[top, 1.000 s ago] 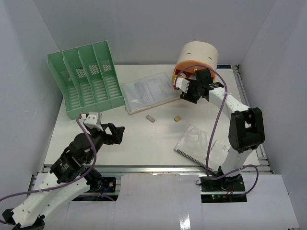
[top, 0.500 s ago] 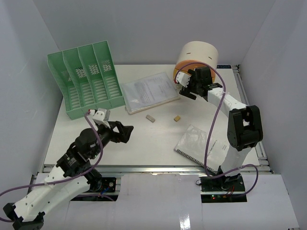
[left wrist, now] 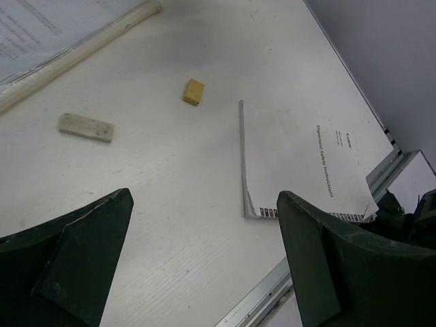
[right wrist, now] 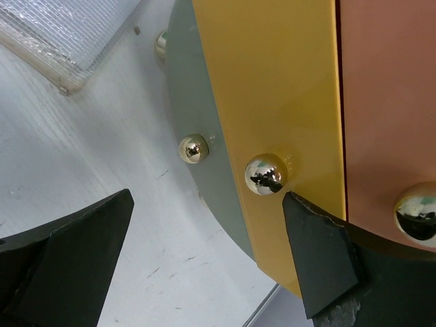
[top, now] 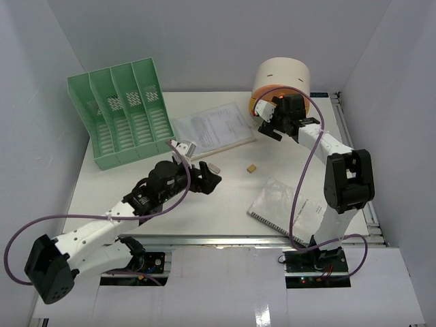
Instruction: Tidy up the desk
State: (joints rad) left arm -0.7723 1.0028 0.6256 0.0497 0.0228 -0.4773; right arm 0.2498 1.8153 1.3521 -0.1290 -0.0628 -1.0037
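Booklet (left wrist: 306, 157) lying on desk (top: 225, 201), cover reading "Important Safety Instructions"; smaller print unreadable. Left gripper (top: 206, 180) hovering spread, holding nothing, near grey eraser (left wrist: 85, 127) and yellow block (left wrist: 193, 91). Right gripper (top: 267, 125) gaping at round drawer unit (top: 281, 82), gold knob (right wrist: 266, 174) just beside one finger. Green file rack (top: 122, 119) standing far left, sleeved papers (top: 211, 128) lying beside it.

The white desk (top: 231, 208) carries a green file rack (top: 126, 116) at far left, a plastic-wrapped document (top: 212, 128) just right of it, and a round tiered container (top: 281, 78) at far right. A grey eraser (left wrist: 86, 127) and a tan block (top: 252, 167) lie apart near the middle. A manual (top: 276, 201) lies near right.
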